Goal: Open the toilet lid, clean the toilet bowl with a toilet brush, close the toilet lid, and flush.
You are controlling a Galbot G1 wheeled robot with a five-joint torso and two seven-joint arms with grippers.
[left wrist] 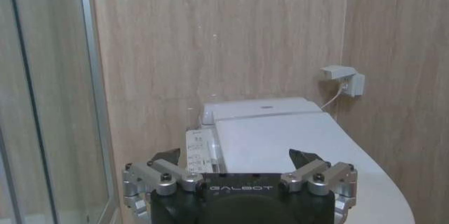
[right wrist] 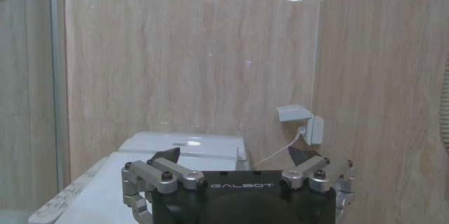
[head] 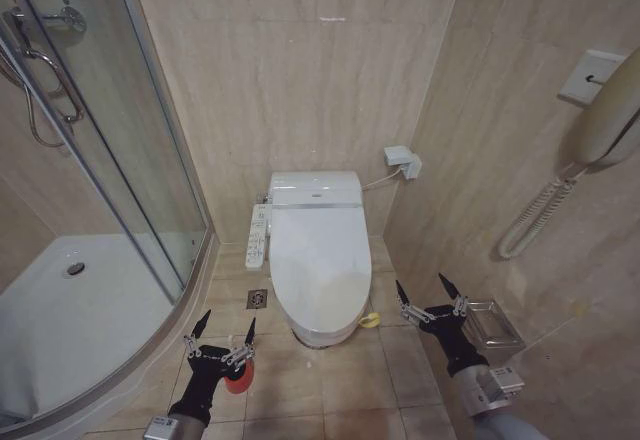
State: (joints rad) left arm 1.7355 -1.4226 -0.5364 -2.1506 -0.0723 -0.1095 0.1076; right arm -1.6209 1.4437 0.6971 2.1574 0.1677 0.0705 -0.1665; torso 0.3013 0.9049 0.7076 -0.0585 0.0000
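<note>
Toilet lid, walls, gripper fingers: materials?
Toilet lid: looks like glossy white moulded plastic; smooth, with soft reflections. Walls: beige polished stone or stone-look tile, judging by the veining, grout lines and light glints; which of the two is unclear. Left gripper and right gripper: both open, with silver metal-looking knuckles, visible bolts and dark pointed tips, possibly rubber or plastic.

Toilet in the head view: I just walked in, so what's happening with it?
Nothing is being handled. The toilet lid lies shut over the toilet bowl. The left end effector hovers open above a red cup on the floor, left of the bowl. The right end effector hovers open to the bowl's right, beside a yellow-green loop.
</note>
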